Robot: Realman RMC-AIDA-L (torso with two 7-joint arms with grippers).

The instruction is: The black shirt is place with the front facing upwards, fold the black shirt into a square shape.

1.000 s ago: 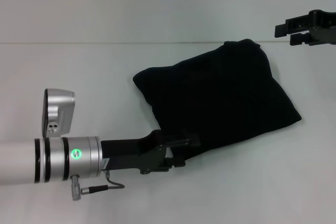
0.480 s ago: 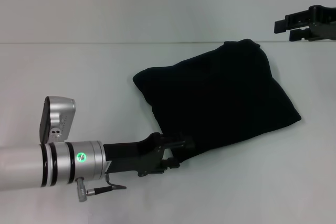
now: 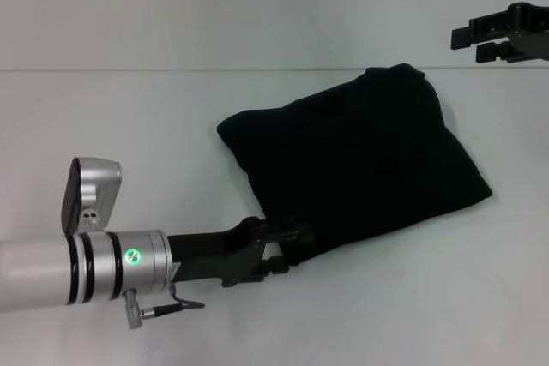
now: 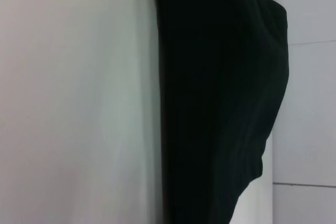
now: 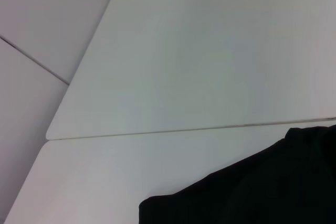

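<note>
- The shirt (image 3: 356, 165) lies folded into a rough four-sided bundle on the white tabletop (image 3: 129, 117), a little right of the middle in the head view, turned at an angle so one corner points toward the far edge.
- No lettering or label shows on it; only plain black cloth faces up.
- The left end effector (image 3: 287, 250) is low at the shirt's near-left corner, its fingers spread one above the other, with the tips right at the cloth edge. Black on black, I cannot tell whether they touch it.
- The left wrist view shows the shirt (image 4: 220, 98) as a long dark mass along the pale tabletop (image 4: 79, 98).
- The right end effector (image 3: 465, 45) hangs at the far right, above and well apart from the shirt, fingers slightly parted and holding nothing.
- The right wrist view catches an edge of the shirt (image 5: 252, 192) on the tabletop (image 5: 199, 77).
</note>
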